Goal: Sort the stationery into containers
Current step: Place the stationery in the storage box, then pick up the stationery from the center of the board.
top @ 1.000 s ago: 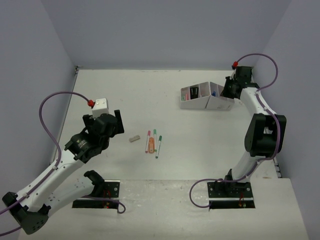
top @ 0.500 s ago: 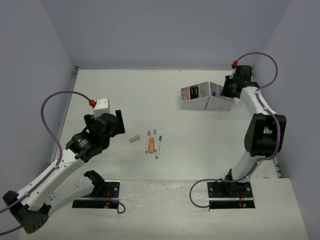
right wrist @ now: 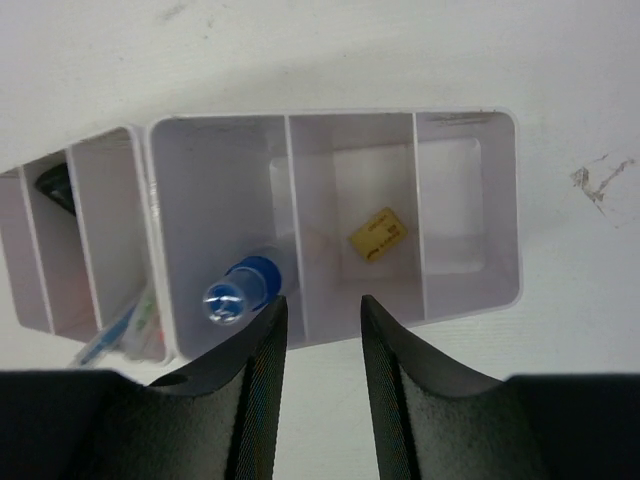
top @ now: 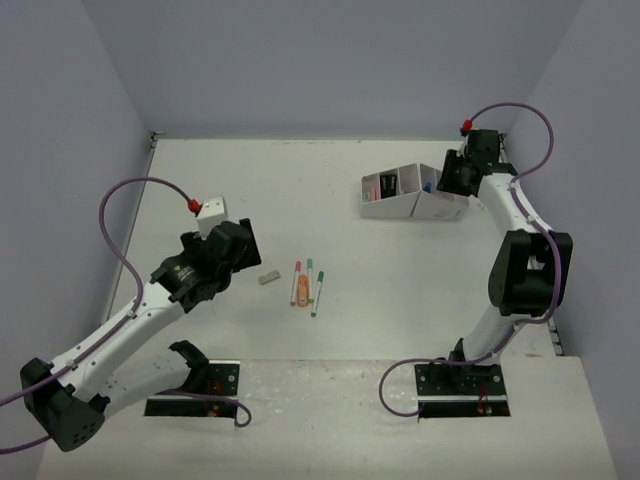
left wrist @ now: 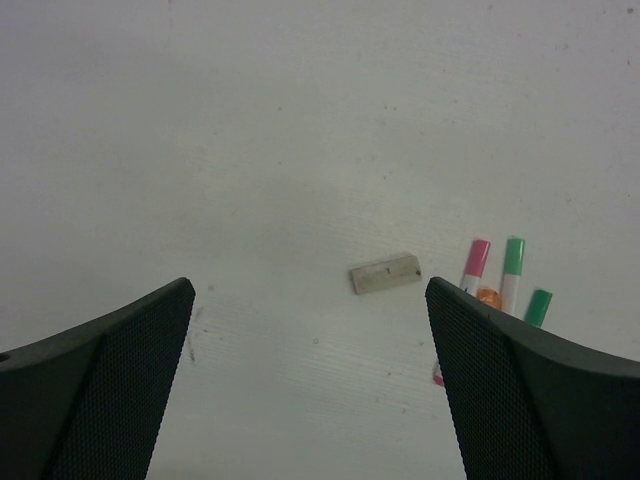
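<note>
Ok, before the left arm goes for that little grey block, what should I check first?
1. Left gripper open and empty: ok, fingers wide apart.
2. The grey block lined up between them: ok, though nearer the pen-side finger.
3. Block apart from the pink-capped pen: ok, a gap shows.
4. Height above the table: still high.
5. Right gripper out of the way: ok, it hangs over the organizer, nothing between its fingers.
</note>
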Tool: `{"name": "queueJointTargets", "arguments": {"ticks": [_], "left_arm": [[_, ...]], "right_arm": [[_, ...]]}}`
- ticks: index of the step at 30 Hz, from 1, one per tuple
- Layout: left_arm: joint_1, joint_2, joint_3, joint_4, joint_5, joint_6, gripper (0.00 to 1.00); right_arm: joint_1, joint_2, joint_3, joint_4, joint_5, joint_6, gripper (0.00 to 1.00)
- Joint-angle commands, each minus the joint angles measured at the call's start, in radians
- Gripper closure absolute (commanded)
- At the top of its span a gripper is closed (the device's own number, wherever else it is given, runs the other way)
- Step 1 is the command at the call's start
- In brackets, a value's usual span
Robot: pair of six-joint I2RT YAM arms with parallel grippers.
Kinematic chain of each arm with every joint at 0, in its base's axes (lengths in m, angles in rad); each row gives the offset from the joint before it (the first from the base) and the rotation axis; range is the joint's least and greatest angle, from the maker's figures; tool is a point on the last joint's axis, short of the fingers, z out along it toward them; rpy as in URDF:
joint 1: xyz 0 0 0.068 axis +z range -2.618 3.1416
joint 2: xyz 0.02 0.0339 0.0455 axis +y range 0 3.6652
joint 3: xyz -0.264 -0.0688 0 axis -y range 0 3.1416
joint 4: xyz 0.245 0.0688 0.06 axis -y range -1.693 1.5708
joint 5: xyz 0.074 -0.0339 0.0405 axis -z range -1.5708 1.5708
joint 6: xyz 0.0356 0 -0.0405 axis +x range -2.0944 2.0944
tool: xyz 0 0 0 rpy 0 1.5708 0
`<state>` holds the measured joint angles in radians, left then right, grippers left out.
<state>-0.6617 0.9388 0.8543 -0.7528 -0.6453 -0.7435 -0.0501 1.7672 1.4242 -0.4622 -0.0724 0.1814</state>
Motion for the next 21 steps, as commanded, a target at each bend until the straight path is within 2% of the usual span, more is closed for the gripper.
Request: {"name": "queueJointTargets", "arguments": {"ticks": [1,7,11,15,21], "left_arm": [[0.005,0.132,-0.023,0.07,0.04,-0.212,0.0],[0.005,0.434,0.032,0.101,0.11,-0.324,0.0],[0.007,0.542,0.05,0.13,0.155,-0.373,0.0],[0.006,0.612,0.058,0.147,0.163,-0.383,0.0],[0.008,0.663,0.072,0.185,0.172,-0.384,0.04]], "right_arm": [[0.105,-0.234,-0.029,0.005,0.051,-0.003,0.62],[0.208,-0.495,-0.204,0.056,0.054,0.015,0.59],[0.242,-0.637,-0.337,0.107,0.02,0.035,0.54],[0.242,-0.699,-0.397,0.137,-0.004,0.043,0.53],[0.245,-0.684,-0.395,0.137,-0.053,0.041,0.53]]}}
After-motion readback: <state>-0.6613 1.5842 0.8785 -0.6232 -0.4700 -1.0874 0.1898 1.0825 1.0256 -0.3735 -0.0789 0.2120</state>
